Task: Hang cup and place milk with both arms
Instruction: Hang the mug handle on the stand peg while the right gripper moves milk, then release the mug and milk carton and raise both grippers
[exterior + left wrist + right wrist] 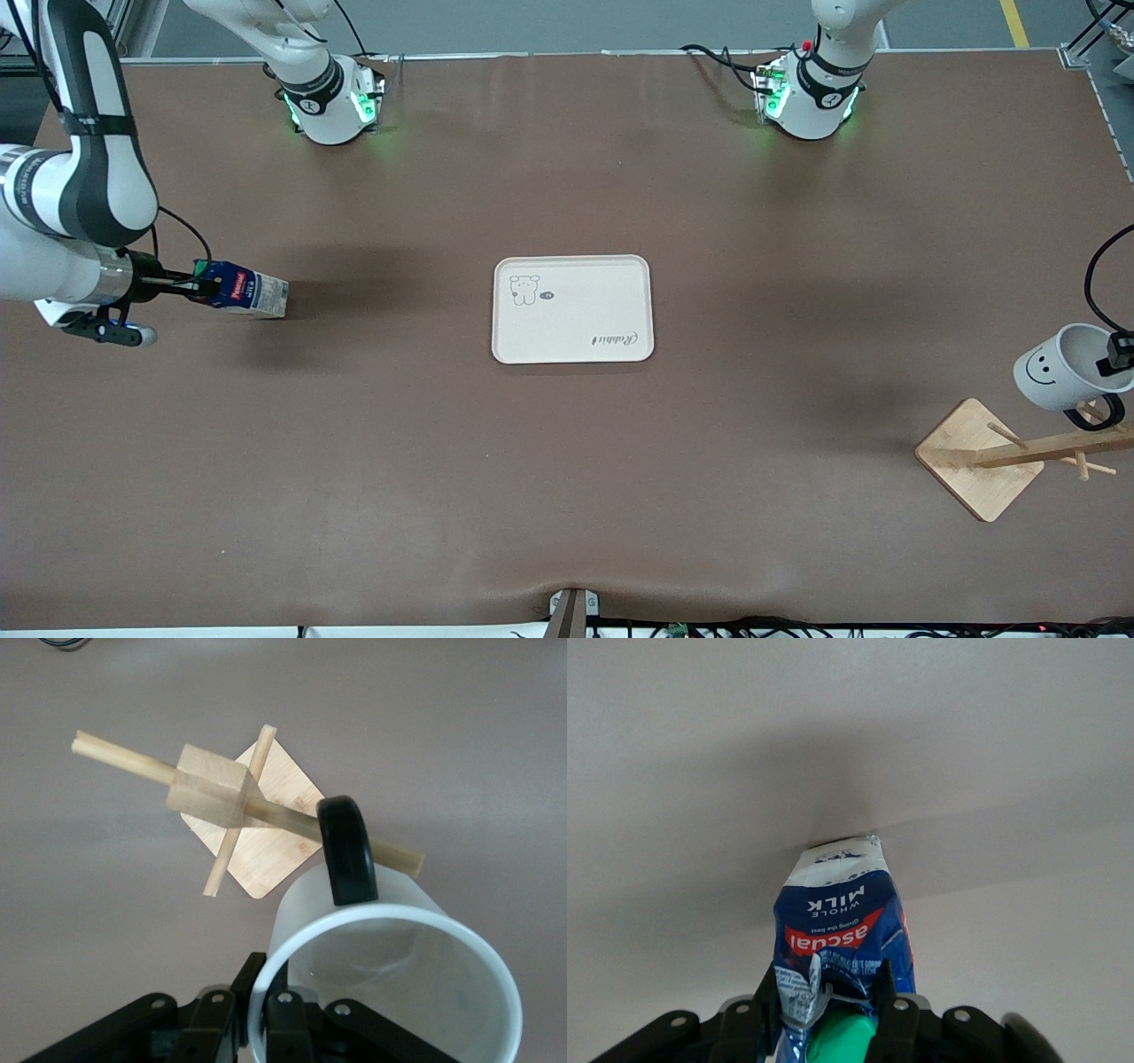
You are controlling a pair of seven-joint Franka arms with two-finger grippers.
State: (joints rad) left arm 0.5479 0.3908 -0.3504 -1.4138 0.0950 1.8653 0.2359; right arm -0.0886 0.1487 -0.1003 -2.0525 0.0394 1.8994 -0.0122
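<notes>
Take the white tray (572, 309), marked "Rabbit", as your landmark. Nearest the front camera, toward the left arm's end, stands a wooden rack (980, 458) with pegs. Over it, your left gripper (259, 1017) is clamped on the rim of the smooth white smiley cup (1061, 369), black handle at a peg. Toward the right arm's end, your right gripper (197, 288) grips the blue "WHOLE MILK" carton (251, 293) by its top.

cup (1059, 368): white, smiley, tilted, aloft | milk (251, 293): blue carton, roughly upright
</notes>
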